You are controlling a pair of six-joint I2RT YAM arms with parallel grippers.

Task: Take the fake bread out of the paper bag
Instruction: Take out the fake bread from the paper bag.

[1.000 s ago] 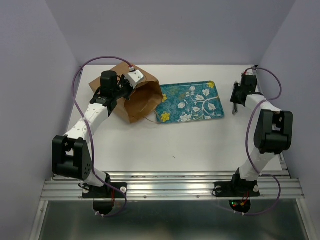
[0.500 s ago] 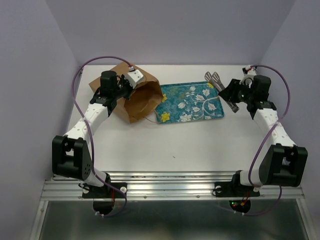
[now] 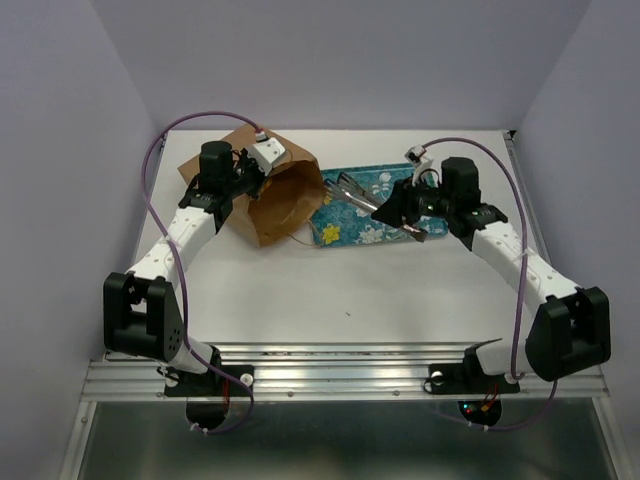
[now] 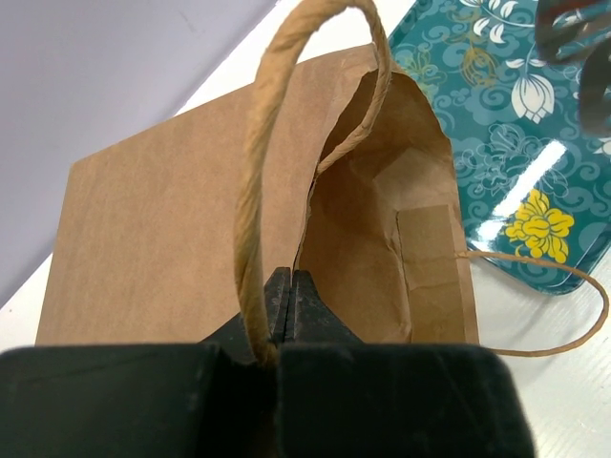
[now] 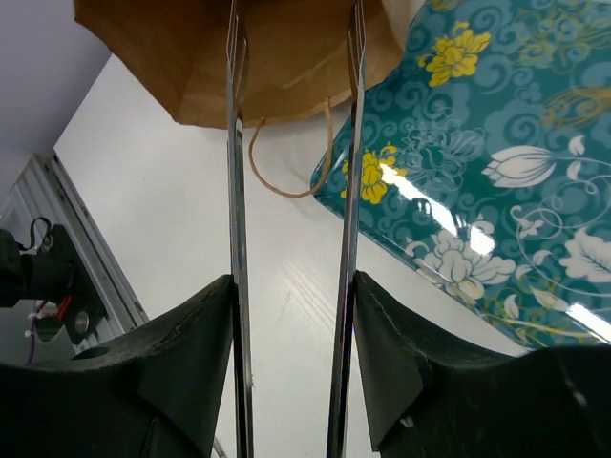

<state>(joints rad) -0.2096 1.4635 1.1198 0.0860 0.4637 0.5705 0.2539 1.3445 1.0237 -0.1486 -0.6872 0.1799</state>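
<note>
Lying on its side at the far left of the table (image 3: 330, 290), the paper bag (image 3: 290, 215) turns its open mouth rightward, toward the teal floral tray (image 3: 360, 228) just beside it. The left gripper (image 4: 289, 298) is pinched tight on the upper rim of that mouth, its fingers pressed together with no gap. One string handle (image 4: 253, 191) loops up and over them, and the other handle (image 4: 563, 334) trails on the table by the tray's corner.

The left wrist view shows only creased brown paper and a folded seam inside the bag. The bag's deepest part is dim, and the black gripper body cuts off the lower edge of that view. The fake bread cannot be seen in any view, so whether it sits deep inside cannot be told.

The right gripper (image 5: 293, 286) reaches over the tray, clamped on a pair of metal tongs (image 3: 352, 187). The two thin blades stand apart between its fingers and point at the bag's mouth. Their tips run out of the top of the right wrist view, so it is hard to say whether they have entered the bag or are only near it.
</note>
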